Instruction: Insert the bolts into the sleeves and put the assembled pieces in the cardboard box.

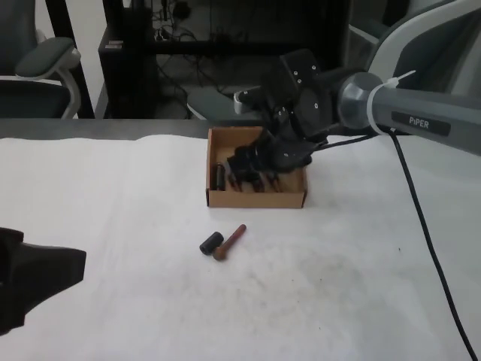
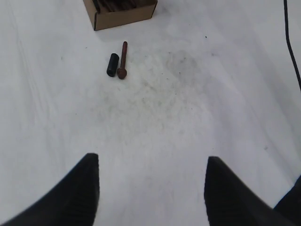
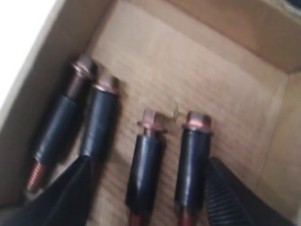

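The copper-coloured metal bolt (image 2: 123, 56) and short black cylindrical sleeve (image 2: 112, 64) lie side by side on the white bench (image 2: 188, 117), near the brown cardboard box (image 2: 122, 18). Both are probably rigid, light and roll-prone, so the bolt is best gripped mid-shank. The left claw (image 2: 153, 188) is released. The right claw (image 3: 148, 188) is released over the box.

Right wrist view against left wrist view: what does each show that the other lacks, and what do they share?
Right wrist view: four assembled pieces, bolts already in sleeves, lying side by side inside the cardboard box. Left wrist view: a loose bolt and a loose sleeve side by side on the white bench, outside the box. Shared: the cardboard box itself.
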You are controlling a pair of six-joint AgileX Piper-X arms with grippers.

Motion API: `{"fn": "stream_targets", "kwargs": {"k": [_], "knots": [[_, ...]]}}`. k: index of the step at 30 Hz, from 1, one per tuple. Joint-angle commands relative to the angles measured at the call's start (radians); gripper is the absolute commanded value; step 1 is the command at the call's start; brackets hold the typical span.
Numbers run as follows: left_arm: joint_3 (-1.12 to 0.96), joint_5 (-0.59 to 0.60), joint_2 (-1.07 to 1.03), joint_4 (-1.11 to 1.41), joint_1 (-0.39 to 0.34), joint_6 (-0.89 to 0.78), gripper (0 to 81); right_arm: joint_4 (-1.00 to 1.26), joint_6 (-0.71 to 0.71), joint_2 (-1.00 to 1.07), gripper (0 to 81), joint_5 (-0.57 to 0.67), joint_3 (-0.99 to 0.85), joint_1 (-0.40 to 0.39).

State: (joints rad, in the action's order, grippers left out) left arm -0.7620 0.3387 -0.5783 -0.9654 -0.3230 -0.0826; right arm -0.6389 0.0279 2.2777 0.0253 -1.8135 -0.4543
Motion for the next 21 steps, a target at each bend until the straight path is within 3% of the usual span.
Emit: {"fn": "stream_targets", "kwargs": {"k": [1,21], "knots": [[-0.005,0.007,0.006,0.014,0.000,0.000,64.0,-0.043,-0.006,-0.018,70.0,-0.004,-0.012,0.006],[-0.005,0.007,0.045,0.014,0.000,0.000,64.0,-0.206,-0.003,-0.272,70.0,0.020,0.016,-0.058]]}}
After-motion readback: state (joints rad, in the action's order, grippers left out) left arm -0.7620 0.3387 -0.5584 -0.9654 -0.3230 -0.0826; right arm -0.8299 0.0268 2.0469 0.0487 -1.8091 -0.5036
